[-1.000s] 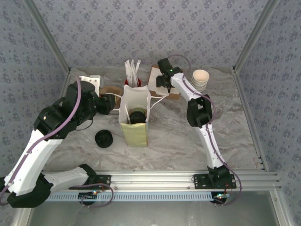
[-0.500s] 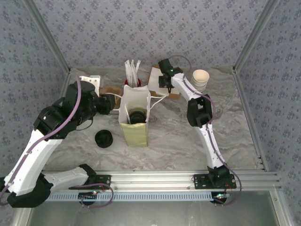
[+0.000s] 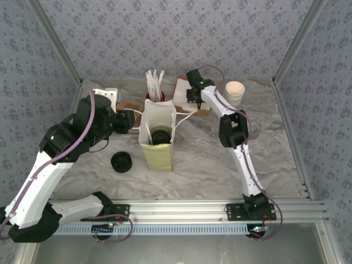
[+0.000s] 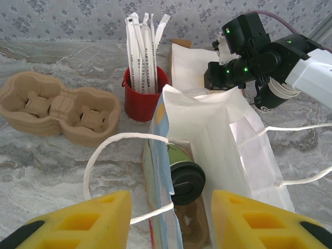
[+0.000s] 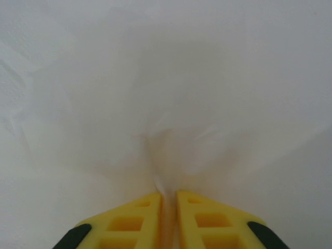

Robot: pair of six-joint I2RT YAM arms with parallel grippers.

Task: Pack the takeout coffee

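left hand (image 4: 171, 207) half open, held in the air to the left of the bag (image 4: 244, 135), no grip visible. coffee cup (image 4: 185, 179), lid on, is inside the bag. behind the bag, right hand (image 5: 168, 199) just pinched nearly shut on a napkin (image 5: 166, 104) fold. Cup looks packed; napkin probably goes in next.

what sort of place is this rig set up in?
Probably a lab cell staged as a café counter: aluminium frame rails, a paper bag holding a lidded coffee cup, a red holder of wrapped sticks.
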